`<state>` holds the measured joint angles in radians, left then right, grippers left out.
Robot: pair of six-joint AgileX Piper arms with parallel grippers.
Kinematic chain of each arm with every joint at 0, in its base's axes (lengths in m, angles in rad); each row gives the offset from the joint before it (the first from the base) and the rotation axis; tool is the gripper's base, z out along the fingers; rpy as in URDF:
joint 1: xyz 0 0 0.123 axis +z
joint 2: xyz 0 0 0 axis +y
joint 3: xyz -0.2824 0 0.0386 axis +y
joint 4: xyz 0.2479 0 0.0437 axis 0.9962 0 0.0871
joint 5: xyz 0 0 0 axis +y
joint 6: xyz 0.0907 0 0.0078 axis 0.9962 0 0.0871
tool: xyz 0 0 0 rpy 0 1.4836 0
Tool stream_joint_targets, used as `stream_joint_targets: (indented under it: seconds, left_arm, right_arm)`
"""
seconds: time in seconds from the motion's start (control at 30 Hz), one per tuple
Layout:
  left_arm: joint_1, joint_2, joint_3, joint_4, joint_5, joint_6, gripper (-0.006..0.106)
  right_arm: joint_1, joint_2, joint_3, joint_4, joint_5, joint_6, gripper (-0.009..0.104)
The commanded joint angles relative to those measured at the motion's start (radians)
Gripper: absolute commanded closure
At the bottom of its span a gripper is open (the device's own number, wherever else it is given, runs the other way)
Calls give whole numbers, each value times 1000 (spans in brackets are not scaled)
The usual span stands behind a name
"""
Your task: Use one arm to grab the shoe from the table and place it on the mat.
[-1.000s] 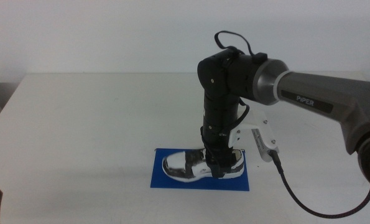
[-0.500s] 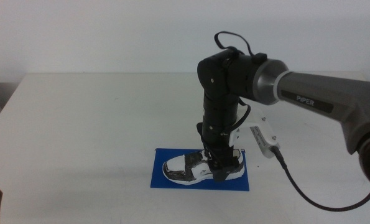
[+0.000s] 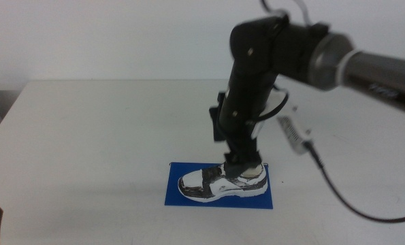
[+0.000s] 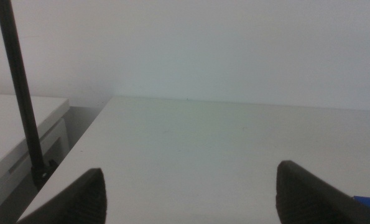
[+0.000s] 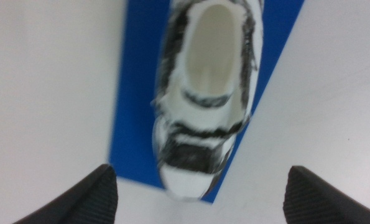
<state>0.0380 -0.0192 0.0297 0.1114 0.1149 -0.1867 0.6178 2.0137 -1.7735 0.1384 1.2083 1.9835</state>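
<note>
Shoe [image 3: 222, 182] on mat [image 3: 177, 192], beneath open right pincer [image 3: 244, 160]

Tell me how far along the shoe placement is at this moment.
Placement looks done: the shoe rests upright on the blue mat, with nothing gripping it. In hand: the right gripper hangs above the shoe's middle, jaws open and clear of it in the right wrist view. Left: probably only pulling that arm away. The left gripper waits, open, at the table's near left edge.

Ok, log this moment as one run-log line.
shoe: upright on mat | right gripper: open, above shoe's middle, holding nothing | left gripper: open, waiting at table's near left edge
</note>
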Motion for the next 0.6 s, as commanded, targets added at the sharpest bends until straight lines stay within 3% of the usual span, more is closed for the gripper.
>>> stream_joint_targets:
  seconds: [0.0, 0.07, 0.1, 0.27, 0.47, 0.57]
  left_arm:
    - [-4, -7, 5, -4, -82, -3, 7]
    - [-4, -7, 5, -4, -82, -3, 7]
    - [-4, -7, 5, -4, -82, -3, 7]
    - [-4, -7, 5, -4, -82, -3, 7]
    - [-4, -7, 5, -4, -82, -3, 7]
    - [-4, -7, 5, -4, -82, -3, 7]
  right_arm:
    - [-11, -110, -31, -50, 78, -45, 3]
    - [-13, -158, -31, -138, 78, -112, 3]
    - [-14, -211, -31, -267, 78, -217, 3]
    - [-14, -329, -31, -585, 78, -615, 3]
    - [-14, -405, -31, -827, 72, -919, 3]
    - [-50, -456, -26, -824, 43, -930, 3]
